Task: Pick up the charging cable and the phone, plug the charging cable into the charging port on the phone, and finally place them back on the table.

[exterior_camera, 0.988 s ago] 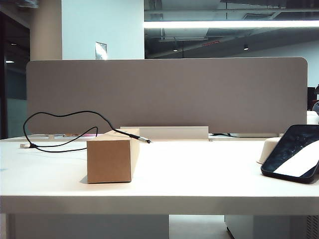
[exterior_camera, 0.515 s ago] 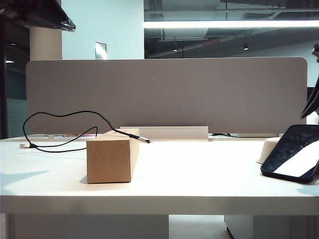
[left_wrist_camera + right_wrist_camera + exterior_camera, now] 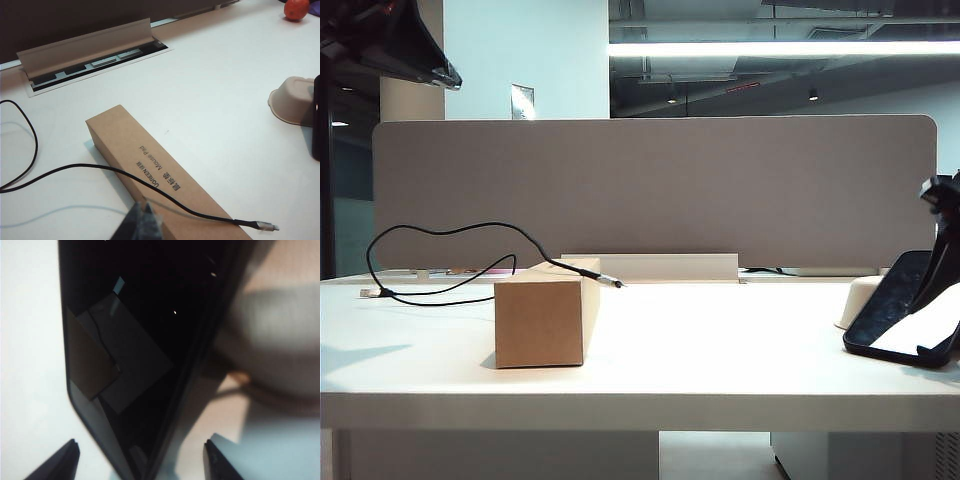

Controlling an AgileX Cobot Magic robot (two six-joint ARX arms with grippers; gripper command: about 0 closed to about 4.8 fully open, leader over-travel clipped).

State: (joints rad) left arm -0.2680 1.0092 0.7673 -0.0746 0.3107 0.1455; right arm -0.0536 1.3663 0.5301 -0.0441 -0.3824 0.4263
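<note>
Plainly, we read "UGREEN" and "Mouse Pad", beside some Chinese characters, printed on the top of the long cardboard box point(image 3: 165, 182) that lies on the white tabletop point(image 3: 720, 350). We see the black charging cable point(image 3: 150, 186) draped across that box, its silver plug point(image 3: 268, 227) jutting past the far side, while the rest of the cord loops over the tabletop to the left. Our left gripper point(image 3: 141, 223) hovers high above the tabletop, well clear of the box and cable, its fingers closed together on nothing. Over on the right, the phone point(image 3: 905, 322) leans tilted with its upper end against a cream dish point(image 3: 858, 300), its lower edge on the tabletop. Our right gripper point(image 3: 141, 460) has its fingers point(image 3: 220, 458) spread wide to either side of the phone's edge, not yet clamped on it. Behind everything stands a grey partition panel point(image 3: 660, 190).
</note>
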